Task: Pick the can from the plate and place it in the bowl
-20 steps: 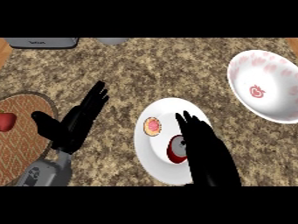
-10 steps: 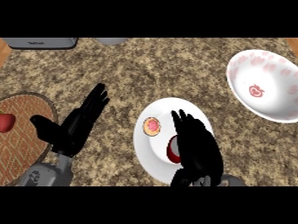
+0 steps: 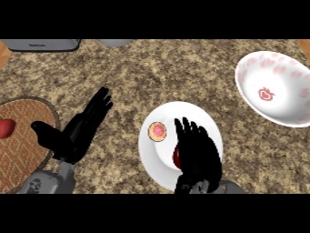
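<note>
1. The can point(image 3: 158, 132) was on the white plate point(image 3: 167, 170), near the plate's middle, with a separate flat, round orange-and-pink item to its left.
2. The right hand point(image 3: 197, 154) was over the same plate, over the can, fingers fairly straight and spread; it covered most of the dark red can. No fingers were closed on the can, and contact with it could not be confirmed.
3. The left hand point(image 3: 77, 129) was over the speckled counter point(image 3: 157, 77), left of the plate, fingers extended and apart, holding nothing.
4. The bowl point(image 3: 281, 88), white with a red pattern, stood at upper right, well apart from the plate.
5. A round woven mat point(image 3: 13, 154) at the left edge carried a red pepper-like object point(image 3: 1, 128).
6. A grey appliance point(image 3: 40, 44) sat at the counter's far edge.
</note>
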`<action>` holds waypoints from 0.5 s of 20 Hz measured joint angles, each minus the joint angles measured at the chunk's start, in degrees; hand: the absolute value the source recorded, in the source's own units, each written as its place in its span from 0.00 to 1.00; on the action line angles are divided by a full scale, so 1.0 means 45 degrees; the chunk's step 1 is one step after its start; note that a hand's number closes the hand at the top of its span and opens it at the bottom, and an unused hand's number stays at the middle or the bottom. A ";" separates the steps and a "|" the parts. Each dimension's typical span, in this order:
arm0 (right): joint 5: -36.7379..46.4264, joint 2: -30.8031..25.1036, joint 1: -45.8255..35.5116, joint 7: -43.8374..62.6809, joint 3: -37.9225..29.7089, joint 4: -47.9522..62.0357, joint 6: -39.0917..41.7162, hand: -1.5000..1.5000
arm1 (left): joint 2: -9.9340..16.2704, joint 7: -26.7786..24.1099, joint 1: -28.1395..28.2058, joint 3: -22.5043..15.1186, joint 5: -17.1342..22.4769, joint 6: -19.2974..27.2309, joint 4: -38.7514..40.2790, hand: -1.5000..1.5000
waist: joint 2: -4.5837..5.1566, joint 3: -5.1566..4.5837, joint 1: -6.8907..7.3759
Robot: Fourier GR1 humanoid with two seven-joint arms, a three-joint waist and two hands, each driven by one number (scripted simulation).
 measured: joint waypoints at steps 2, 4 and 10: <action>0.0338 0.0194 0.0145 -0.0051 0.0063 0.0147 0.0030 0.00 | -0.0054 -0.0068 0.0153 -0.0012 -0.0067 -0.0056 -0.0034 0.50 | 0.0002 0.0003 -0.0002; 0.0522 0.0380 0.0133 -0.0012 0.0117 0.0377 -0.0036 0.00 | 0.0019 -0.0200 0.0150 0.0164 -0.0060 -0.0245 0.0104 0.50 | 0.0005 0.0002 0.0004; 0.1143 0.0496 0.0363 -0.0416 -0.0263 0.0701 0.0057 0.00 | -0.0177 0.0008 0.0227 0.0225 -0.0222 -0.0278 -0.0102 0.50 | 0.0005 0.0007 -0.0011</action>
